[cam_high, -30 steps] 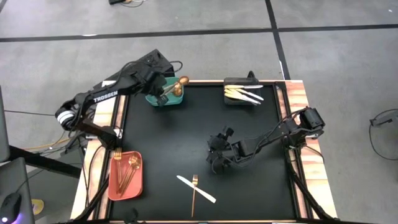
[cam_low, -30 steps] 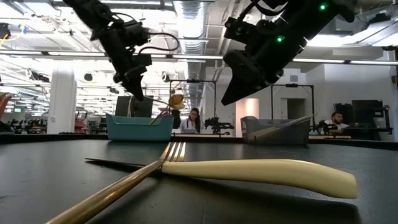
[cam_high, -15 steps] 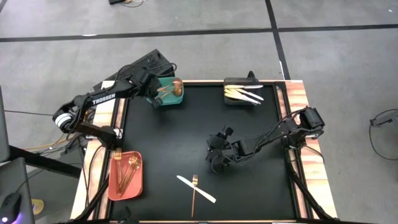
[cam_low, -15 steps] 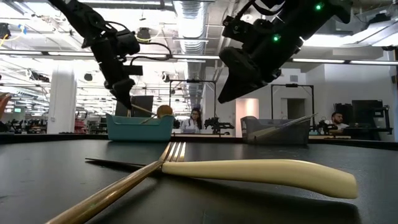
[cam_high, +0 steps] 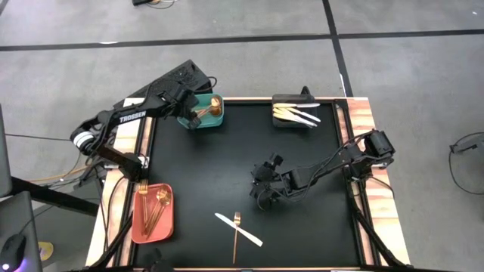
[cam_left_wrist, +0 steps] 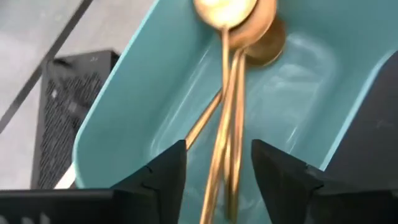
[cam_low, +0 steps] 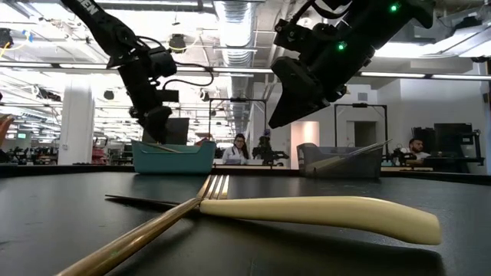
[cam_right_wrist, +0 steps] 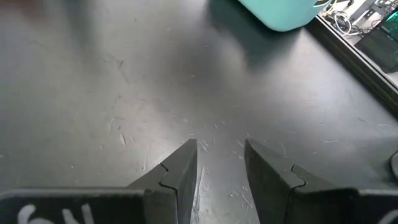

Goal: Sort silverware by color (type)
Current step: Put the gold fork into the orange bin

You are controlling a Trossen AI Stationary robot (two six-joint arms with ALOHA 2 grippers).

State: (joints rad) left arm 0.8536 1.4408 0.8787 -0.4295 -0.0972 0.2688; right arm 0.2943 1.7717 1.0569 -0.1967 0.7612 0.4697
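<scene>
Silverware lies in several groups in the high view: gold spoons (cam_high: 206, 111) in the teal bin (cam_high: 201, 121) at the table's far left, pale knives (cam_high: 296, 113) in the black bin (cam_high: 281, 122) at the far edge, gold pieces (cam_high: 152, 210) in the salmon bin (cam_high: 168, 224) at the near left, and a gold fork (cam_high: 236, 234) crossed by a white knife (cam_high: 237, 229) on the black mat (cam_high: 227, 166) near the front. The left arm reaches from the left edge, its left gripper (cam_high: 190, 114) over the teal bin. The right arm stretches in from the right edge, elbow bent, with the right gripper (cam_high: 260, 198) above the mat's middle, apart from the crossed pair.

In the low view the left gripper (cam_low: 157, 129) points down just over the teal bin's (cam_low: 172, 157) rim, and the right gripper (cam_low: 285, 107) hangs tilted in the air. The fork (cam_low: 146, 230) and knife (cam_low: 322, 213) lie close in front.

The left wrist view shows its fingers (cam_left_wrist: 160, 180) parted, gold spoons (cam_left_wrist: 235, 37) lying loose in the bin (cam_left_wrist: 118, 124) between them.

The right wrist view shows its fingers (cam_right_wrist: 177, 173) apart over bare mat (cam_right_wrist: 112, 87), gripping nothing.
</scene>
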